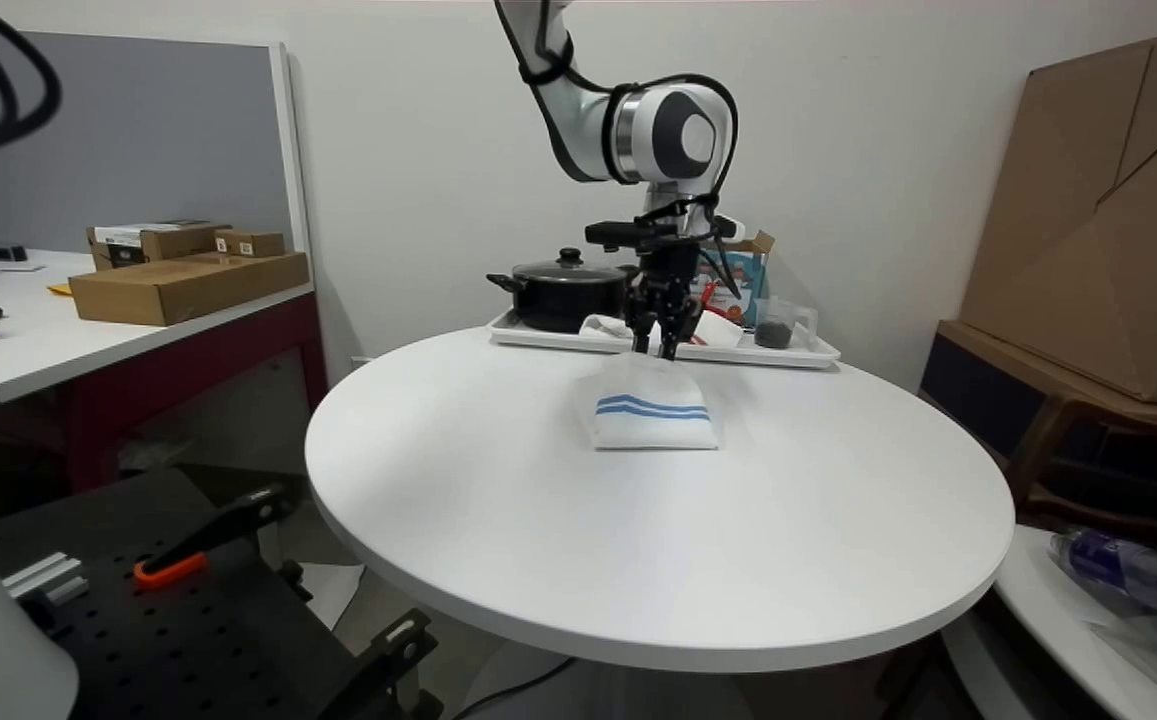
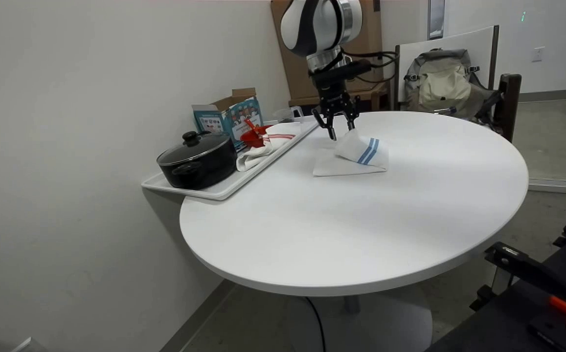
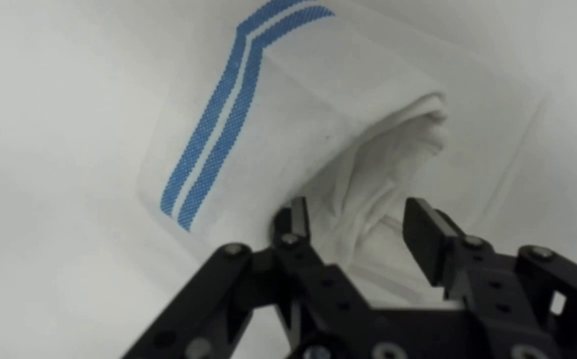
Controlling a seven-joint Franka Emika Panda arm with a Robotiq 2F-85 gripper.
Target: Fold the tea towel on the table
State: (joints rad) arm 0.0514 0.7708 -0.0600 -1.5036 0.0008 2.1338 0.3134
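Observation:
The white tea towel [image 1: 653,432] with two blue stripes lies on the round white table [image 1: 498,540]. In an exterior view the towel [image 2: 344,167] has a part folded over, with a raised, bent edge. In the wrist view the towel [image 3: 308,109] has a raised edge arched over a hollow with wrinkled layers. My gripper [image 3: 355,219] is open. Its left finger touches or overlaps the raised flap, and the right finger is apart over the lower layer. The gripper also shows in both exterior views [image 1: 655,350] [image 2: 342,133], low at the towel's edge.
A white tray [image 2: 224,190] stands at the table's edge by the wall, close behind the gripper. It holds a black pot [image 2: 197,161], a red bowl [image 2: 253,138], a red-striped cloth [image 2: 283,131], a blue box [image 2: 243,117] and a transparent cup [image 1: 783,325].

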